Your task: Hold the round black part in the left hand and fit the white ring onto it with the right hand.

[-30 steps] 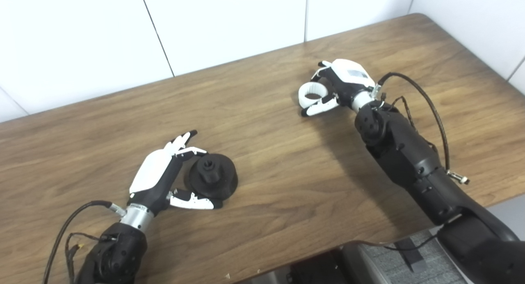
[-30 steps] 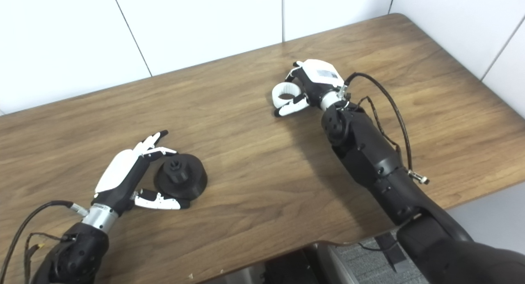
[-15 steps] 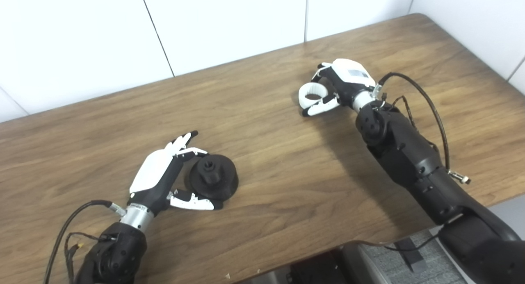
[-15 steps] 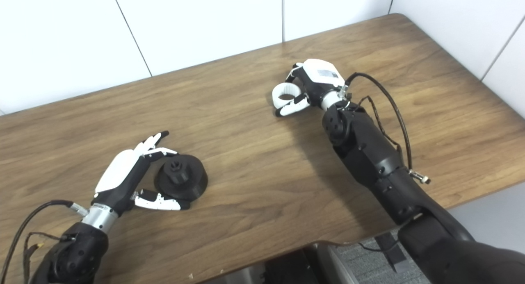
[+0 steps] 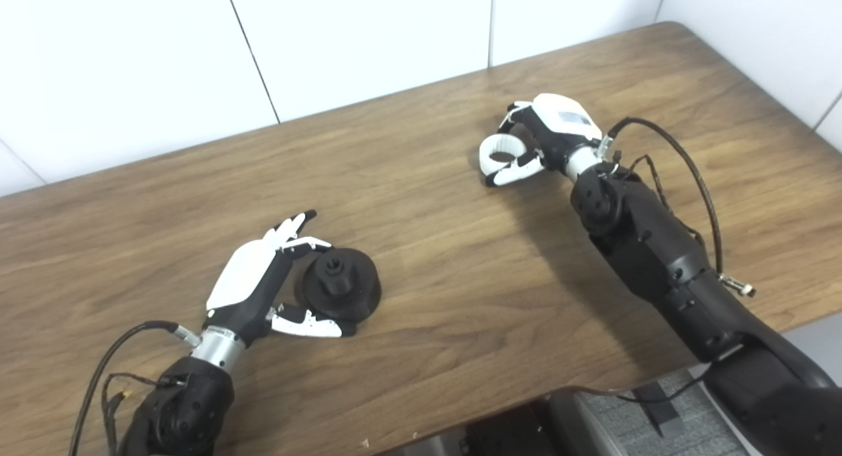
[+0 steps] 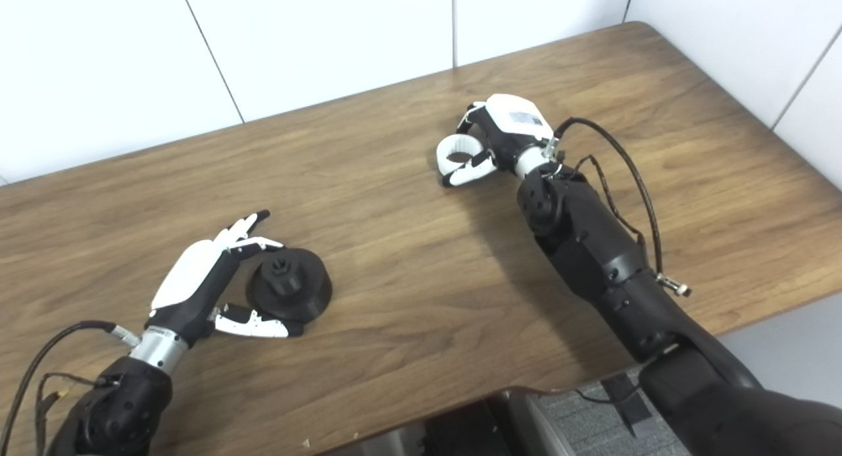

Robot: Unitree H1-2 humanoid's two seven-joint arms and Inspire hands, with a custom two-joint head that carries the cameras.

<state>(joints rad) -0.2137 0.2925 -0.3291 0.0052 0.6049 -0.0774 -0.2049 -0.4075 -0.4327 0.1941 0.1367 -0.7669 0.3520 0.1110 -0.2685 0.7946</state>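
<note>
Plainly, the gap that matters is the one between the two hands: the white ring (image 5: 501, 151) sits far off toward the back and right of the round black part (image 5: 342, 286), with bare table (image 5: 421, 232) between them, so the ring has to travel down and across to the left hand's side.

The right hand (image 5: 549, 137) is the one at the ring. Its fingers (image 5: 516, 110) curl over the ring's far side and its thumb lies along the near side, so it looks closed on the ring; whether the ring is lifted or resting on the wood I cannot tell. The ring's opening faces roughly upward.

The left hand (image 5: 256, 281) is just beside the black part, palm turned toward it. The fingers (image 5: 299, 235) reach past its far edge and the thumb (image 5: 309, 324) lies along its near edge, bracketing it. They seem closed on it, and the part rests flat on the table with its raised hub pointing up.

By my judgement, the left hand needs to keep its hold, and the ring can be brought over the hub, hole downward
</note>
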